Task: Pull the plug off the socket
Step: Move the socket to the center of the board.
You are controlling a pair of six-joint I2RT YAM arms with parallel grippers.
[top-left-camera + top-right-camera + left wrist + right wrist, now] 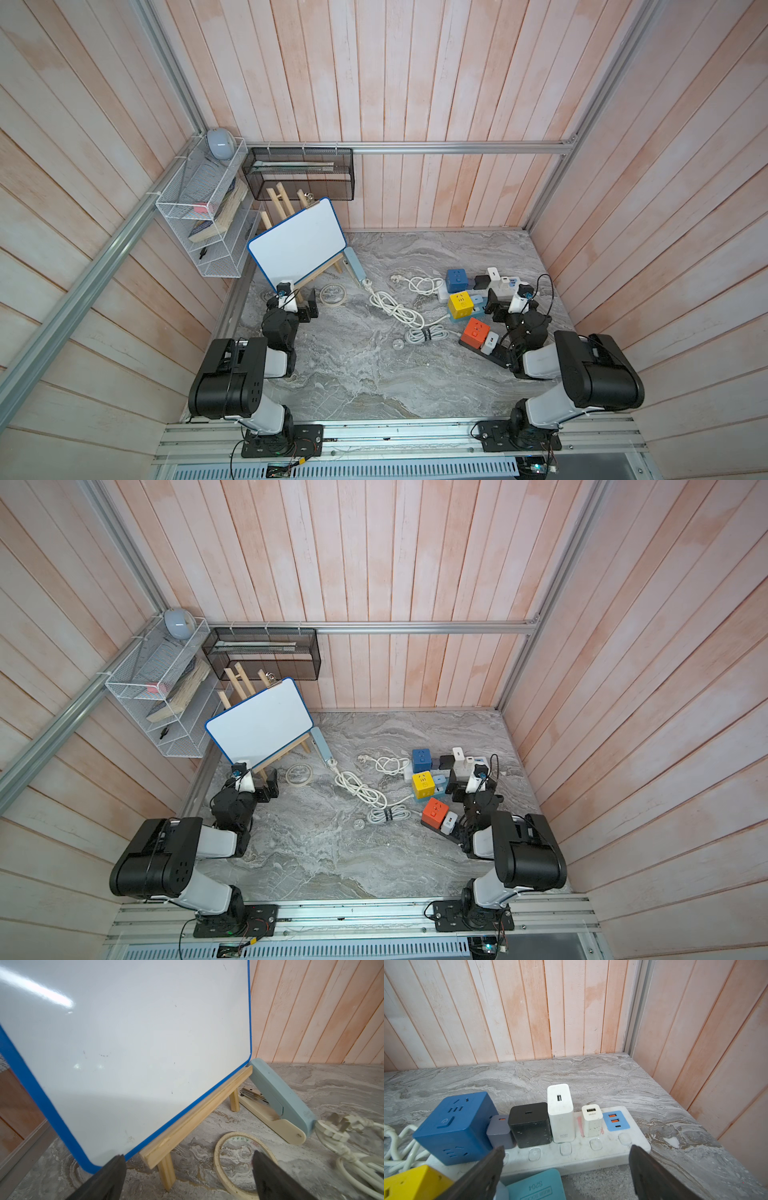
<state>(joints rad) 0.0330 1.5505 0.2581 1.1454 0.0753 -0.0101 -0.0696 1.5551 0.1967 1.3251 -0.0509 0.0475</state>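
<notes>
White plastic lies along the far right of the marble tabletop [591,1076]: a power strip [593,1154] set flat, so the chargers in its sockets stand upright with their side faces free to be gripped. From the blue cube socket [454,1126] at one end we count a small grey charger [499,1131], a black charger [529,1124] and a tall white charger [560,1113], packed close together. A short white charger [591,1121] stands a little apart from them. All four sit fully home, so the pull is not yet begun.

We cannot tell which plug is meant, though the tall white one lies most squarely ahead of our right gripper [566,1150]. That gripper hangs just short of the strip, jaws spread wide with nothing between them. We judge that spread roomy enough to straddle a charger body.

Our left gripper [189,1157] is equally wide and empty, well apart on the other side of the table. It faces the whiteboard [124,1043] on its wooden easel [197,1113]. We judge it is parked there out of the way. The strip looks loose, though, and could lift with the plug unless it is held down.
</notes>
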